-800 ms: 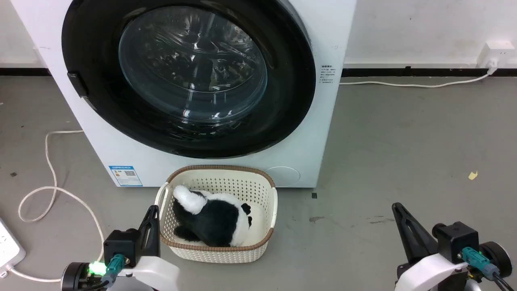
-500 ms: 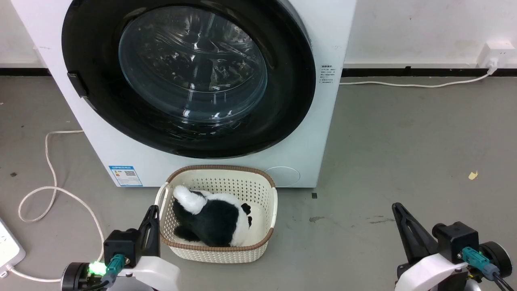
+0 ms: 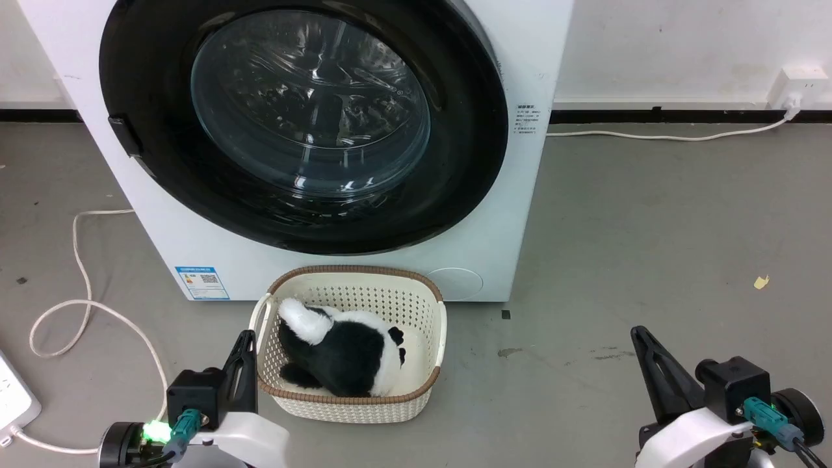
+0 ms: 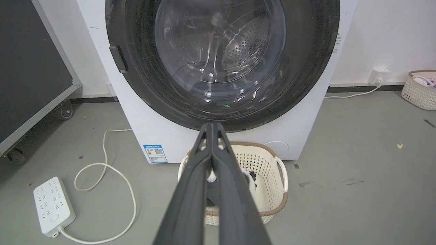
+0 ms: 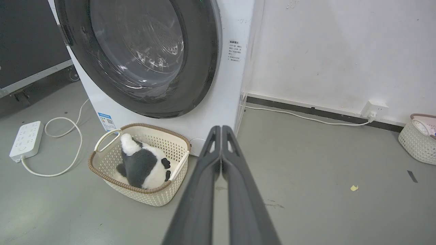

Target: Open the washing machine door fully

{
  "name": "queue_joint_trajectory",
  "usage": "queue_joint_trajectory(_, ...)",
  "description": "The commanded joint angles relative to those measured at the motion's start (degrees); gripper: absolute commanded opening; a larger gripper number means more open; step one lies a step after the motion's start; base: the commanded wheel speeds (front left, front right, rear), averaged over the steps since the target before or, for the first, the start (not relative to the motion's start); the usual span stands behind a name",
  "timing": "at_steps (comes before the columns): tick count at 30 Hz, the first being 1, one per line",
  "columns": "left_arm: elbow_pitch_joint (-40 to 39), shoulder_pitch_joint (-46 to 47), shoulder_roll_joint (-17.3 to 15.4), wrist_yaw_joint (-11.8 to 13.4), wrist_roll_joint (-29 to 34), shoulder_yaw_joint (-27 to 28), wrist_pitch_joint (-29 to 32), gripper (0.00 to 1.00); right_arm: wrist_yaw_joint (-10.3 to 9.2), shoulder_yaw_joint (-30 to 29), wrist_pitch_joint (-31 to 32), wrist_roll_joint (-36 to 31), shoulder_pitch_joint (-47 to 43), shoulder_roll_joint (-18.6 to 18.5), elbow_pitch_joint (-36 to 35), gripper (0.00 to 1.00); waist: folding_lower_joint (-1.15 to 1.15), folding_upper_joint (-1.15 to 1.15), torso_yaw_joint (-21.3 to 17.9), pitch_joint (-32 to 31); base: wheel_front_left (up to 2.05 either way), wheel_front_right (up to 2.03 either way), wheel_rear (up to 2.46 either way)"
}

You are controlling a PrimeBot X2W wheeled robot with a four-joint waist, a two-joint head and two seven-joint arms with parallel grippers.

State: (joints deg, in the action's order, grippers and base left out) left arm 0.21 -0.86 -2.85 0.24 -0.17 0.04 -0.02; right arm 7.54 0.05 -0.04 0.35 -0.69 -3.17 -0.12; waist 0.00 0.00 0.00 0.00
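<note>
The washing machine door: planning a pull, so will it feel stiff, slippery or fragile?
The washing machine door probably swings rigidly as one piece. Its glossy black rim looks slippery; the bulging glass may crack if struck.

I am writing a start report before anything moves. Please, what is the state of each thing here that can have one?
washing machine door: closed
left gripper: shut, empty
right gripper: shut, empty
basket: upright on the floor, plush toy inside
</note>
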Motion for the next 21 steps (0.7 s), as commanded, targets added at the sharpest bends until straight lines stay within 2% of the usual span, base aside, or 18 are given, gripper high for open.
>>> queue_joint_trajectory(1,-0.21,0.86,-0.03,-0.24,0.17,-0.04,0.02,0.00,-0.05,-0.05,0.04,-0.35,0.69,0.29,0.12,0.00,0.00,0.00,0.00,0.00,0.00,0.00,0.00)
queue_joint_trajectory(21,-0.21,0.86,-0.03,-0.24,0.17,-0.04,0.02,0.00,-0.05,-0.05,0.04,-0.35,0.69,0.29,0.12,0.00,0.00,0.00,0.00,0.00,0.00,0.00,0.00)
